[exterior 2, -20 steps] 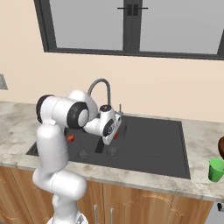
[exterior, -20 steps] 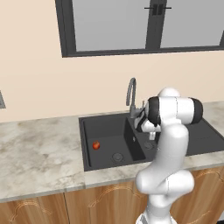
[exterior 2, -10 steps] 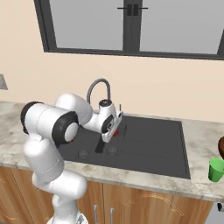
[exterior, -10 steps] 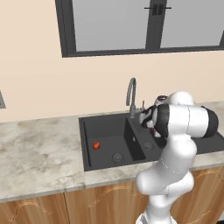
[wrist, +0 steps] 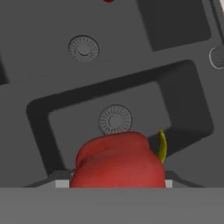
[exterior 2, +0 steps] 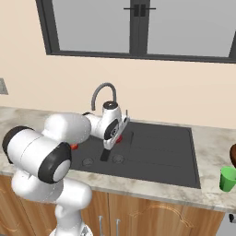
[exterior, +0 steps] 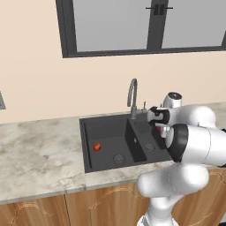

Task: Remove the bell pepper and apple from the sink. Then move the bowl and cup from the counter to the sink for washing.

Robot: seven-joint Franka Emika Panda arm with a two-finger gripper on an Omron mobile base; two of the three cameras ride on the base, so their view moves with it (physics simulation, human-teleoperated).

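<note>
My gripper [wrist: 116, 180] is shut on the deep-red bell pepper [wrist: 117, 158], whose yellowish stem sticks out to one side. It holds the pepper above the smaller basin of the dark sink [wrist: 65, 113], over a round drain. The gripper [exterior: 158, 127] hangs just right of the faucet, and the gripper [exterior 2: 117, 136] shows a sliver of red beneath the hand. The round orange-red apple [exterior: 96, 146] lies on the floor of the larger basin of the sink [exterior: 110, 132]. On the counter [exterior 2: 216, 196] at far right stand the green cup [exterior 2: 227, 179] and the edge of the brown bowl [exterior 2: 233, 155].
A curved grey faucet [exterior: 132, 95] rises behind the sink, close to the hand. A dark-framed window [exterior 2: 138, 27] fills the wall above. Marbled counter [exterior: 39, 163] stretches left of the sink above wooden cabinet fronts [exterior 2: 152, 216].
The arm's elbow and upper links have swung round towards the camera. The hand with the pepper has stayed nearly in place above the sink. The apple has not moved.
</note>
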